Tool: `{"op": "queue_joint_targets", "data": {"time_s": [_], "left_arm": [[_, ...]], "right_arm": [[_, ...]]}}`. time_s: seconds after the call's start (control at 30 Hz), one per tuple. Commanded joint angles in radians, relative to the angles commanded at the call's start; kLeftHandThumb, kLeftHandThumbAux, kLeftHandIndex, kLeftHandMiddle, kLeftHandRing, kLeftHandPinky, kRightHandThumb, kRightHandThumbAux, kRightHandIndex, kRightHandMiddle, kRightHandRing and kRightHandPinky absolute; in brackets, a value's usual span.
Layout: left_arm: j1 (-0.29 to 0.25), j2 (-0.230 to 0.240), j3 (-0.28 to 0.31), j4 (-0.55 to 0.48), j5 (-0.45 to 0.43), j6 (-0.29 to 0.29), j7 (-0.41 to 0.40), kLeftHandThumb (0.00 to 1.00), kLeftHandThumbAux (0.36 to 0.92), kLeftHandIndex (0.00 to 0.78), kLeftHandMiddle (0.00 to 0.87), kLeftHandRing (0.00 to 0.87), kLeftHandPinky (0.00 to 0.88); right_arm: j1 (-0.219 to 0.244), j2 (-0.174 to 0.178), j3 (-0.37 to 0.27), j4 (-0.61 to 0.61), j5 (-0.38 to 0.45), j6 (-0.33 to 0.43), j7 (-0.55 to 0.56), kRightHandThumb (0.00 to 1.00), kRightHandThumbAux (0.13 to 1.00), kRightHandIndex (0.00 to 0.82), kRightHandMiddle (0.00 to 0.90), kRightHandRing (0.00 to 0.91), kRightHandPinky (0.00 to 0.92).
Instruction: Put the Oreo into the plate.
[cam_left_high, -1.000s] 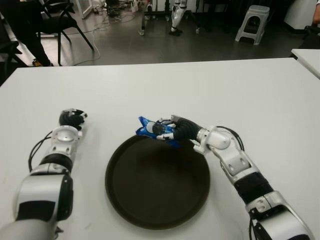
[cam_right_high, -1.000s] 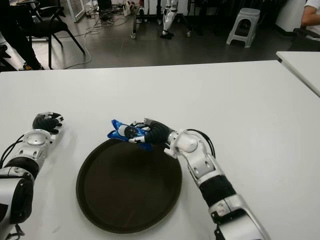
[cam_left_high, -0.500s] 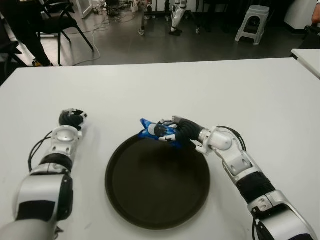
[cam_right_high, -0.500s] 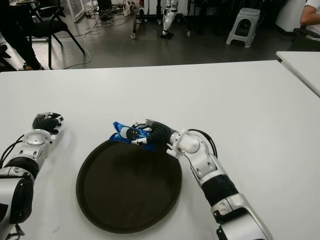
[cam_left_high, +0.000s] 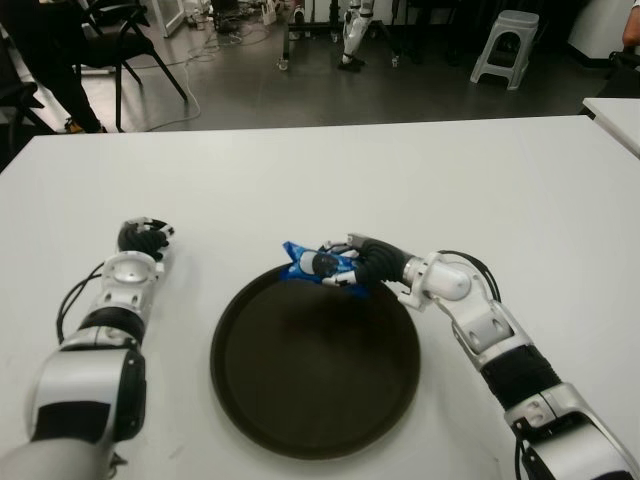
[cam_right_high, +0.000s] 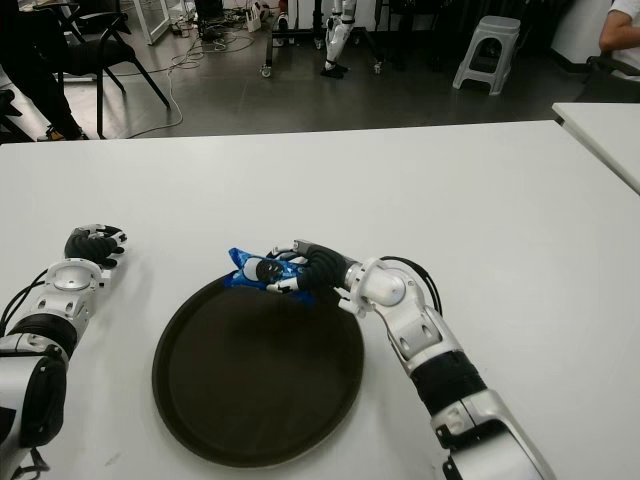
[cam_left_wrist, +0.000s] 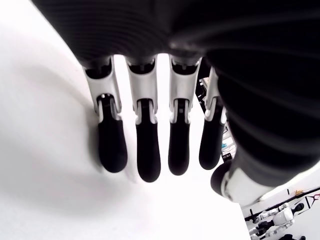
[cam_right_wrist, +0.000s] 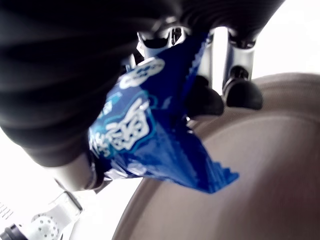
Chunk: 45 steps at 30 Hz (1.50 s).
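Oreo packet (cam_left_high: 318, 264), pinched in right hand (cam_left_high: 362, 264) over the plate's (cam_left_high: 250, 380) far rim: carry inward before releasing.

head stereo overlooks table (cam_left_high: 420, 180) — wrist close-ups

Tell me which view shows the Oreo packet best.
The right wrist view: the blue Oreo packet fills it, printing legible, gripped in the right hand above the plate rim. Both eye views show it small; the left wrist view shows none.
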Motion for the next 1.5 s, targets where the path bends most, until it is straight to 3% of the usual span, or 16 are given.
{"op": "queue_joint_targets", "data": {"time_s": [0.13, 0.2, 0.5, 0.7, 1.13, 1.33, 1.5], "left_arm": [[0.001, 0.0, 0.001, 0.0, -0.001, -0.004, 0.0, 0.692, 0.717, 0.413, 0.424, 0.449, 0.434], [0.001, 0.0, 0.001, -0.001, -0.001, -0.006, -0.001, 0.692, 0.716, 0.414, 0.432, 0.459, 0.448], [0.001, 0.001, -0.005, -0.002, 0.002, -0.011, -0.007, 0.694, 0.715, 0.422, 0.507, 0.527, 0.508], [0.002, -0.001, 0.005, -0.003, -0.008, -0.017, -0.01, 0.695, 0.717, 0.422, 0.512, 0.523, 0.506], [0.002, -0.001, 0.002, -0.003, -0.005, -0.019, -0.018, 0.694, 0.718, 0.422, 0.561, 0.58, 0.555], [0.002, -0.001, -0.002, -0.003, -0.002, -0.016, -0.016, 0.693, 0.72, 0.419, 0.506, 0.524, 0.494], [0.002, -0.001, -0.003, -0.002, -0.001, -0.014, -0.018, 0.691, 0.72, 0.416, 0.511, 0.539, 0.525]], "right_arm": [[0.025, -0.016, -0.001, -0.076, 0.017, 0.057, 0.034, 0.741, 0.71, 0.439, 0.799, 0.807, 0.814], [0.051, -0.035, -0.005, -0.173, 0.029, 0.119, 0.062, 0.741, 0.711, 0.439, 0.79, 0.802, 0.809], [0.052, -0.05, 0.009, -0.212, 0.029, 0.18, 0.082, 0.743, 0.71, 0.439, 0.767, 0.794, 0.799], [0.057, -0.055, 0.01, -0.238, 0.035, 0.209, 0.087, 0.743, 0.71, 0.439, 0.766, 0.793, 0.797], [0.056, -0.054, 0.005, -0.221, 0.056, 0.179, 0.089, 0.744, 0.71, 0.439, 0.763, 0.793, 0.798], [0.056, -0.058, 0.01, -0.219, 0.045, 0.171, 0.079, 0.743, 0.71, 0.439, 0.759, 0.793, 0.799], [0.056, -0.06, 0.013, -0.225, 0.037, 0.178, 0.074, 0.743, 0.71, 0.439, 0.76, 0.792, 0.8]]}}
